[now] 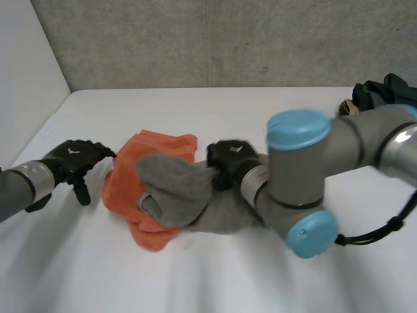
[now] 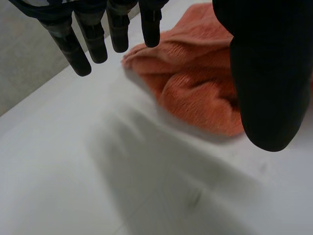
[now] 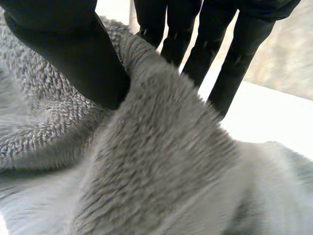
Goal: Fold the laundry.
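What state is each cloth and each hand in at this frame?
orange towel: crumpled on the table, partly under the grey towel.
grey towel: bunched, overlapping the orange towel, a fold pinched by the right hand.
left hand: open, beside the orange towel, holding nothing.
right hand: shut on the grey towel.
dark clothes: heaped at the table's far corner.

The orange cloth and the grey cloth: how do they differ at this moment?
The orange cloth lies underneath; the grey cloth lies partly on top of it. The right hand pinches the grey cloth; the left hand, open, holds nothing beside the orange cloth. Both are crumpled on the table.
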